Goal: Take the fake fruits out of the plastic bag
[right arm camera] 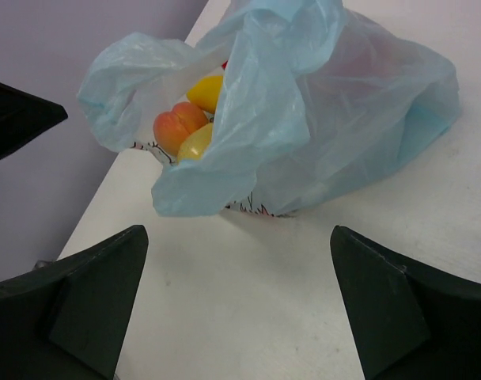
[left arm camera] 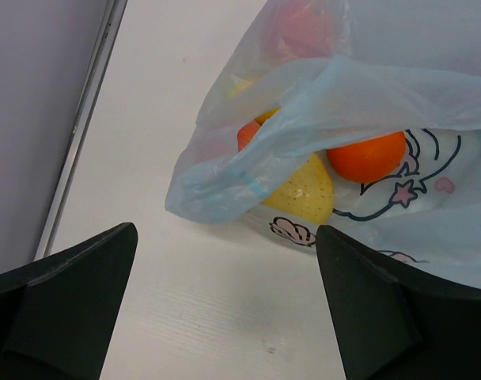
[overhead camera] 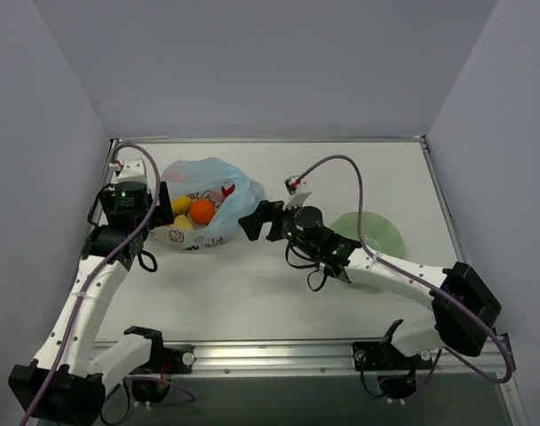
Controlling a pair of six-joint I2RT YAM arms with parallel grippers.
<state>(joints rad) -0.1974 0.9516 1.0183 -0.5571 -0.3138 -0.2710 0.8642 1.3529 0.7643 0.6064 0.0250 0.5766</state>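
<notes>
Fake fruits [overhead camera: 199,211] lie in plastic bag [overhead camera: 212,177] far-left on tabletop [overhead camera: 252,293], L & R jaws wide apart, empty, flanking it; best: R jaws pin bag's loose side, L jaws enter mouth for a fruit.

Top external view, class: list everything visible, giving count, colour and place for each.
plastic bag: one, translucent light blue with cartoon print, far left of table, mouth open.
fake fruits: at least three showing, orange and yellow, inside the bag.
dish: one, pale green, right side, partly behind the right arm.
table: one, white, under everything.
left arm: one, white, black jaws open, left of bag.
right arm: one, white, black jaws open, right of bag.
</notes>
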